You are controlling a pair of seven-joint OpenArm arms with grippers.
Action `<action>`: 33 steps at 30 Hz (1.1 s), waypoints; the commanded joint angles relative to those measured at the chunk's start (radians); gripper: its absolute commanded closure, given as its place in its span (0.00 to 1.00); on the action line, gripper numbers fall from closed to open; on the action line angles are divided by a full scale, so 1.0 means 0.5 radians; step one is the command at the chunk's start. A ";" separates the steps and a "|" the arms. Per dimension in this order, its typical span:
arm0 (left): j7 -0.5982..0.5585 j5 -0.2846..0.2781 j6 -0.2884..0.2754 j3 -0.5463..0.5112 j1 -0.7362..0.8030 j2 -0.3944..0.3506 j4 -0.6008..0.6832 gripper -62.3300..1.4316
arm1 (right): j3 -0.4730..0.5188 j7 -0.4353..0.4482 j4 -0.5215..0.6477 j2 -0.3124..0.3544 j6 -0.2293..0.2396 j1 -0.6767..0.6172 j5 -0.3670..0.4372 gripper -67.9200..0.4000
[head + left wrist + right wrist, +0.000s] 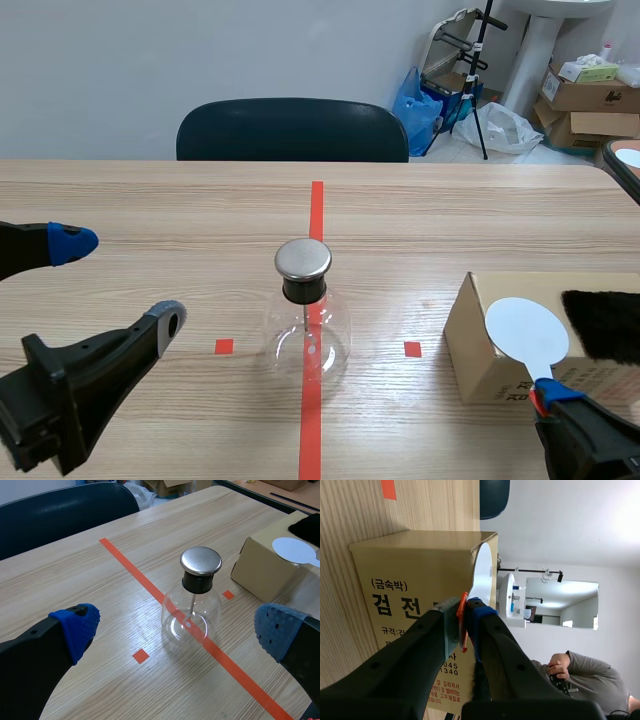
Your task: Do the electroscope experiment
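Observation:
The electroscope (pixel 307 325) (pixel 194 602) is a clear glass flask with a black neck and a round metal cap, standing on the red tape line at the table's middle. My left gripper (pixel 115 280) (pixel 175 630) is open, raised at the left, the flask ahead of it between the finger lines. My right gripper (pixel 545 398) (pixel 465 612) is shut on the red handle of a white round paddle (pixel 527 330) (pixel 482 572) (pixel 295 550), whose disc hangs over the cardboard box (pixel 490 350) (pixel 410 580) (pixel 265 570). A black fur piece (pixel 605 322) lies on the box.
A dark chair (pixel 292 130) stands behind the table's far edge. Boxes and a blue bag (pixel 420 98) sit on the floor at the back right. A person (pixel 585 672) shows in the right wrist view beyond the box.

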 commanded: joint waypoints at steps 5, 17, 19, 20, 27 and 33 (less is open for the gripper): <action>-0.027 -0.011 -0.005 0.005 0.005 0.005 0.019 0.00 | 0.011 -0.008 0.023 0.005 -0.001 0.012 0.006 0.98; -0.026 -0.011 -0.005 0.005 0.005 0.005 0.019 0.00 | 0.011 -0.007 0.023 0.005 -0.001 0.012 0.006 0.98; -0.026 -0.011 -0.005 0.005 0.005 0.005 0.019 0.00 | 0.011 -0.007 0.023 0.005 -0.001 0.012 0.006 0.98; -0.026 -0.011 -0.005 0.005 0.005 0.005 0.019 0.00 | 0.011 -0.008 0.023 0.005 -0.002 0.013 0.006 0.98; -0.027 -0.011 -0.005 0.005 0.005 0.005 0.019 0.00 | 0.015 -0.008 0.023 0.008 -0.024 0.012 0.006 0.98; -0.021 -0.011 -0.005 0.005 0.005 0.003 0.019 0.00 | 0.016 -0.001 0.027 0.044 -0.056 0.017 -0.002 0.98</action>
